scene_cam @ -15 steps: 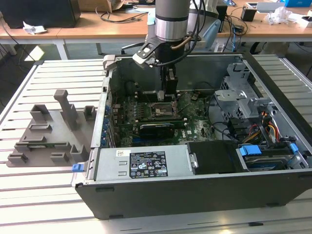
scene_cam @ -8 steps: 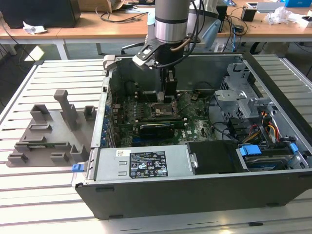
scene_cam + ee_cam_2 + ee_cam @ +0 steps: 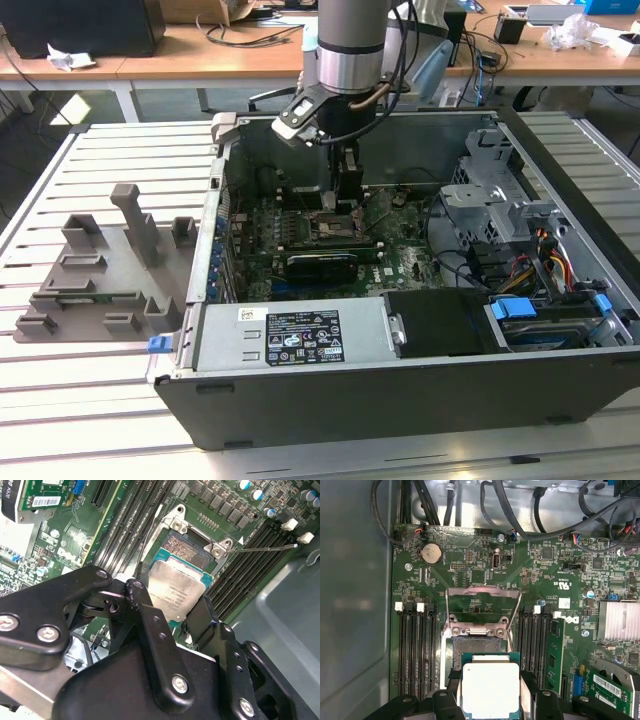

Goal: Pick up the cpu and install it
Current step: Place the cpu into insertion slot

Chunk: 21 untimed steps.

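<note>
The cpu [image 3: 491, 690], a flat square chip with a pale silver top and a thin green rim, sits between the two black fingers [image 3: 150, 625] of the gripper [image 3: 172, 602]. The fingers are closed against its opposite edges and hold it. In both wrist views the chip hangs level over the open socket [image 3: 472, 652]. It covers part of the socket, and the rest of the fine pin field shows bare beside it. Whether the chip's underside already touches the pins is hard to tell. The socket's metal load plate [image 3: 482, 597] stands flipped up on its hinge, just beyond the socket. Banks of black memory slots [image 3: 415, 650] run along both sides of the socket on the green motherboard [image 3: 545, 580]. A round coin cell battery [image 3: 431, 553] lies farther off, near the board's edge.

In the exterior view the arm [image 3: 350, 40] comes down from the upper middle of the frame into an open computer case [image 3: 400, 400]. The case lies on its side and takes up the centre and the exterior view's right. A grey plastic tray [image 3: 90, 270] with upright blocks rests at the exterior view's left, just beside the case, on a slatted metal table [image 3: 110, 150].
</note>
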{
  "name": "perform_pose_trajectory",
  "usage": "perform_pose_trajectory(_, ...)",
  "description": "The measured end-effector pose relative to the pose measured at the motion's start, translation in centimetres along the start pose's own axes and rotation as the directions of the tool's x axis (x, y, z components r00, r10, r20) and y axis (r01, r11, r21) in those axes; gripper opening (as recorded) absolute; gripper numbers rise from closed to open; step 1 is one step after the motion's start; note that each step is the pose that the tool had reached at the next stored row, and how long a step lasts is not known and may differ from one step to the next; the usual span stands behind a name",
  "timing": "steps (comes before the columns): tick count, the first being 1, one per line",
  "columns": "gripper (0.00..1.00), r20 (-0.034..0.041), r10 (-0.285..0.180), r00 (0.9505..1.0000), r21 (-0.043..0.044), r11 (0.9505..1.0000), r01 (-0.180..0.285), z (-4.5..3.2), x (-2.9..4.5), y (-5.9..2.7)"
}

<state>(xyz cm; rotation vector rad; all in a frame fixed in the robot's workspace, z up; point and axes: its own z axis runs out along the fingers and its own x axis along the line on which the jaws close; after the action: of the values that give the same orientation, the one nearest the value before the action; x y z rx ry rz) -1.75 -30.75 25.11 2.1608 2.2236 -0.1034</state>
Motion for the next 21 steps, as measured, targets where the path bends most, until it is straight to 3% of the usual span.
perform_pose_trajectory(8, 0.54, 0.0000, 0.000, 1.0000, 0.0000, 1.0000, 0.000, 0.60, 0.05, 0.00)
perform_pose_trajectory(16, 0.54, 0.0000, 0.000, 1.0000, 0.0000, 1.0000, 0.000, 1.80, 0.14, 0.01)
perform_pose_trajectory(21, 0.54, -0.0001, 0.000, 1.0000, 0.0000, 1.0000, 0.000, 2.05, 0.32, 0.02)
